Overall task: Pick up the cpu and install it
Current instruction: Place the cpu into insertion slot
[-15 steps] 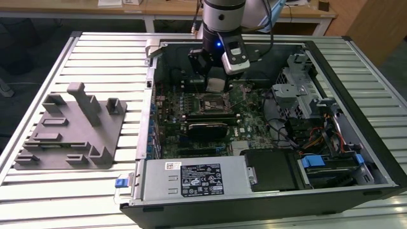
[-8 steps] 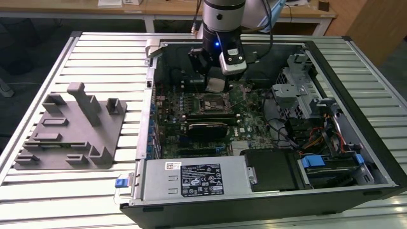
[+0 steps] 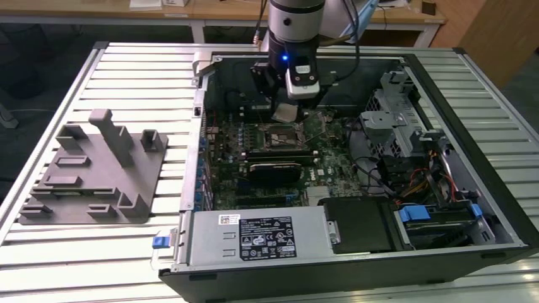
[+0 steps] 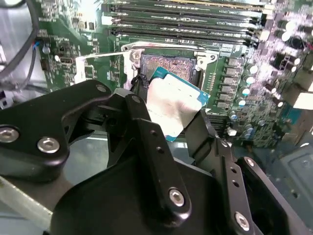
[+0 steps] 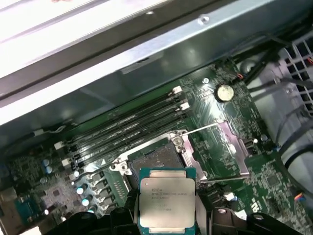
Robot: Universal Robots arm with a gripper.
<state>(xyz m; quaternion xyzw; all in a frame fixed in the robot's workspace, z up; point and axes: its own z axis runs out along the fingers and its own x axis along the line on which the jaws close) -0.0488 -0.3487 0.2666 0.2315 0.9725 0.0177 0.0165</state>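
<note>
While the black jaws pinch it by two opposite edges, the cpu (image 5: 167, 203) hangs in the air close over the open socket (image 5: 154, 159), not touching it. It is a flat square chip with silver-grey metal top and greenish rim. The socket sits on the motherboard (image 3: 330, 165) inside the open computer case (image 3: 337, 276) on the desk (image 3: 126, 76).

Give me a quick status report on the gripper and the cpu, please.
Gripper shut on the cpu. It hangs above the motherboard, close to the socket, not yet seated. Socket's load plate swung open, nothing blocking it.
</note>
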